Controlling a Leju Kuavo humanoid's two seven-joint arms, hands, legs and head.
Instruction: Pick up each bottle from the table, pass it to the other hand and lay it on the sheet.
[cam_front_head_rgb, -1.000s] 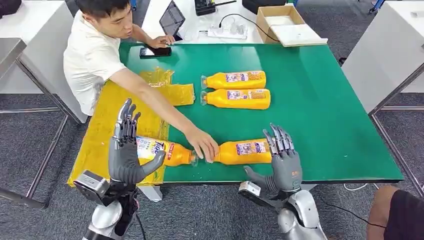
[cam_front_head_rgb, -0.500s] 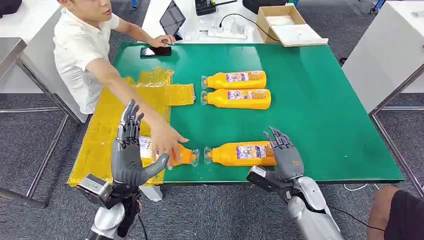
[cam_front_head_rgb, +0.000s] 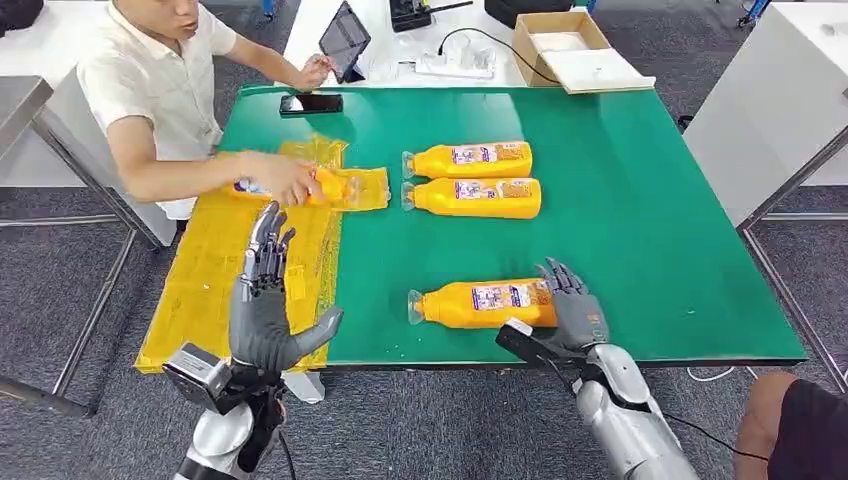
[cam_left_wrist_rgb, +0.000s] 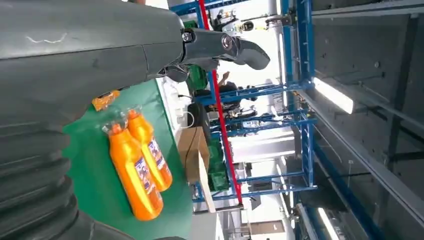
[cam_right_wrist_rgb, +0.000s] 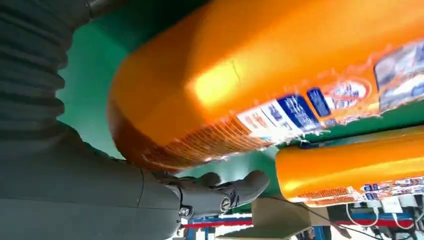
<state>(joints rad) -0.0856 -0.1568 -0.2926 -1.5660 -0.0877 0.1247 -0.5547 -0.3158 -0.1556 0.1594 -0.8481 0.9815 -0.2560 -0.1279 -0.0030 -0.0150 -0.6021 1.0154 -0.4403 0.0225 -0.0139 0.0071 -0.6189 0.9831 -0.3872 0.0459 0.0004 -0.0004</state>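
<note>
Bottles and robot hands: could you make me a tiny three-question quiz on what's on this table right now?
1. True or false: the left hand holds a bottle.
2. Which robot hand is at the base of the near bottle? A left, B right
3. How many bottles lie on the bare green table?

Key: 1 false, it is open and raised. 2 B, the right hand. 3 three; a person holds another over the yellow sheet.

The left hand (cam_front_head_rgb: 262, 315) is up in front of the table's near edge (cam_front_head_rgb: 420, 358), flat and empty, fingers straight and thumb out to the side. The right hand (cam_front_head_rgb: 572, 312) is low at that edge, fingers straight and open beside the base of the near bottle (cam_front_head_rgb: 480, 303).
</note>
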